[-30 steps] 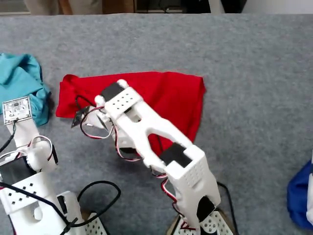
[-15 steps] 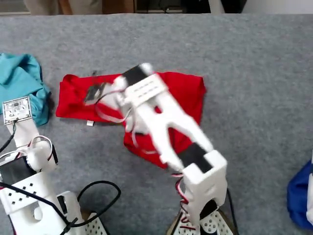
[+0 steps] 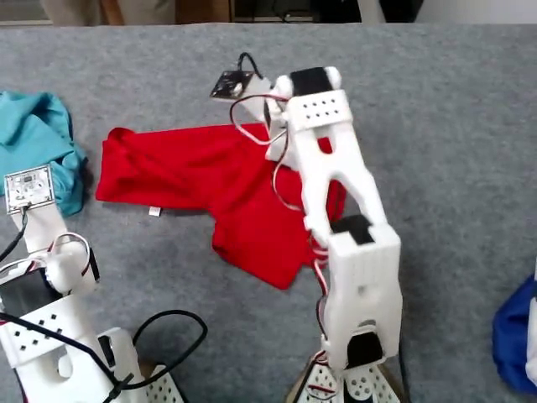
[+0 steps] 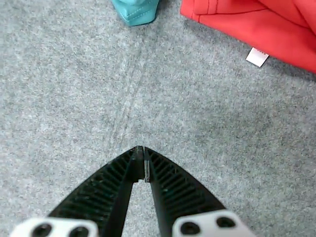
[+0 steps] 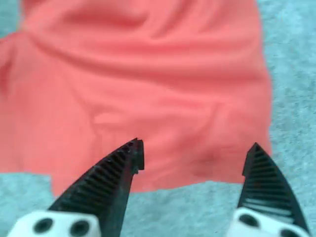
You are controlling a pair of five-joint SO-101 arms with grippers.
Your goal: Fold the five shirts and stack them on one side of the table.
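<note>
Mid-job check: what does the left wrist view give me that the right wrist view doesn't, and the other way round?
Left wrist view: the left gripper, shut, over bare grey table, with a corner of the teal shirt and the red shirt with its white tag beyond it. Right wrist view: the right gripper, open, over an edge of the red shirt, whose creases are seen close up. Shared: the red shirt and the grey table.

Spread shirt [image 3: 185,172] central, bunched shirt [image 3: 33,138] at left edge, third shirt [image 3: 512,336] far right
</note>
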